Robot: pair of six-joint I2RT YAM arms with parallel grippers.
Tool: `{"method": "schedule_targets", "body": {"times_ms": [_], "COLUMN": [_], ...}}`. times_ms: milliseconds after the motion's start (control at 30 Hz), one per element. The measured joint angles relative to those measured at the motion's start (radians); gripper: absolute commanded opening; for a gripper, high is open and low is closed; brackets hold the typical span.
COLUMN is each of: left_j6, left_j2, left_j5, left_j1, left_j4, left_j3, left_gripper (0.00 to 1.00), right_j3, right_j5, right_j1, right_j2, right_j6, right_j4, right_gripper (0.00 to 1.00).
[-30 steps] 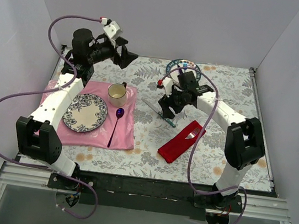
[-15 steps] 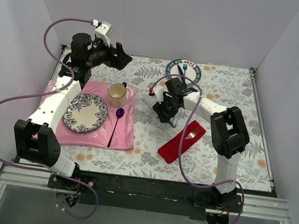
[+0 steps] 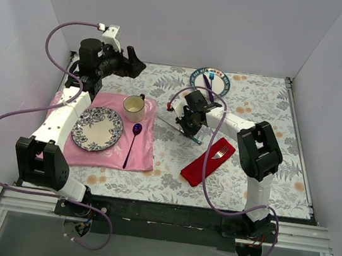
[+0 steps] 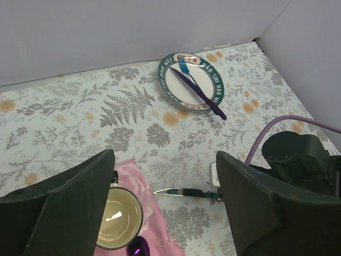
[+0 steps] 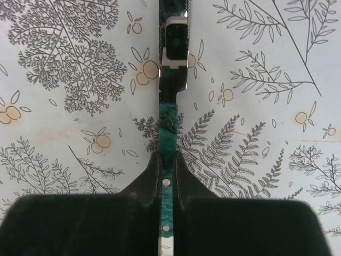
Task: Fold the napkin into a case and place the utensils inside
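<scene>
The right claw [image 5: 166, 160] is closed on the teal handle of the knife [image 5: 168, 125]. The knife lies on the flowered worktop [image 3: 294, 158], just beyond the far left corner of the napkin [image 3: 198, 169]. The napkin is folded into a long red strip, and the fork [image 3: 220, 153] lies on its far end. The left claw [image 4: 165, 176] hangs open in the air, well apart from the napkin, to its far left.
</scene>
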Motion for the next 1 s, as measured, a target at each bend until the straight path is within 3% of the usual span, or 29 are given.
{"method": "schedule_targets", "body": {"times_ms": [133,300,433,500,633,767,900,1000], "left_j6": [-0.026,-0.076,-0.227,-0.334,-0.534,-0.655,-0.725,-0.754], "left_j2": [0.018,0.072,0.084,0.091,0.111,0.137,0.143,0.145], "left_j5": [0.023,0.072,0.138,0.197,0.310,0.370,0.393,0.409], "left_j1": [0.000,0.000,0.008,0.016,0.024,0.006,-0.061,-0.142], "left_j4": [-0.013,-0.006,0.103,0.237,0.496,0.632,0.712,0.763], "left_j3": [0.029,0.118,0.133,0.123,0.090,0.076,0.045,0.008], "left_gripper": [0.76,0.76,0.75,0.72,0.69,0.68,0.65,0.55], "right_j3": [0.010,0.168,0.396,0.455,0.383,0.286,0.241,0.197], "right_j5": [-0.080,-0.361,-0.523,-0.602,-0.784,-0.935,-1.026,-1.062], "right_j1": [-0.032,-0.194,-0.330,-0.380,-0.435,-0.430,-0.408,-0.389], "right_j2": [-0.002,-0.004,-0.013,-0.045,-0.177,-0.266,-0.275,-0.280], "right_j6": [0.021,0.182,0.346,0.451,0.747,0.967,1.105,1.170], "right_j4": [-0.016,-0.027,0.063,0.152,0.455,0.669,0.788,0.836], "right_gripper": [0.01,0.01,0.01,0.01,0.01,0.01,0.01,0.01]}}
